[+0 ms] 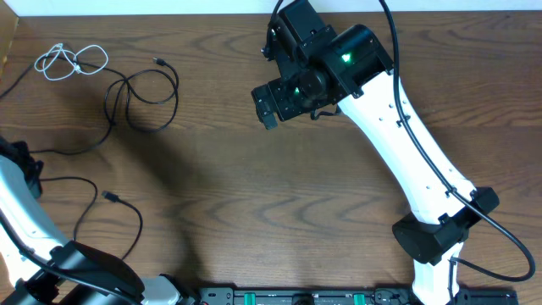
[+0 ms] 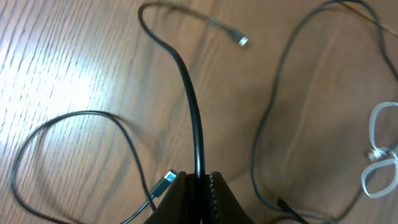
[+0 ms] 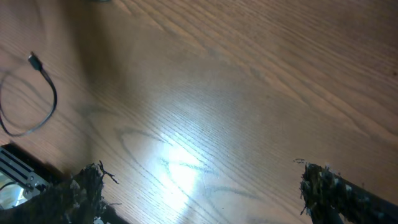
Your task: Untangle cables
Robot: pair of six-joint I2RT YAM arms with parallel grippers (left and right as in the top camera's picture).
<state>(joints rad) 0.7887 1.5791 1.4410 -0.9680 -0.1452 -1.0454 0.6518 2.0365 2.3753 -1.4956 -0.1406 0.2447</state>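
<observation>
1. Seeing left tool (image 2: 199, 178) clenched on a black cable (image 2: 189, 99) at the table's (image 1: 279, 212) left side. Free plug (image 2: 241, 41) lying ahead on the wood.
2. Seeing right tool (image 3: 199, 193) released and spread wide, grasping nothing. Hovering over bare table, well right of every cable.
3. Risk: pulling one-handed with nothing pinning the far end. Could drag the whole cable instead of freeing it, and sweep slack over the black loop (image 2: 74, 118) just beside, adding a crossing.
4. Risk: snagging the near plug (image 2: 169, 179), right by the left tool's fingers. Could hook it on a lift and carry that strand along.
5. Risk: slipping. Thin round cord in a narrow pinch, so could slide through on a fast pull and whip back.
6. Risk: hauling toward the left rim. Could spill slack off the table, out of reach.
7. Lesser worry: white cable (image 1: 72, 61), coiled at the far left corner, lying across a black one. Probably safe unless swept.
8. Counting cables: three, one white and two black, upper loop (image 1: 144, 91) and lower loop (image 1: 118, 207). Cannot tell from overhead which black one is gripped.
9. Counting tools: two, one busy and one idle.
</observation>
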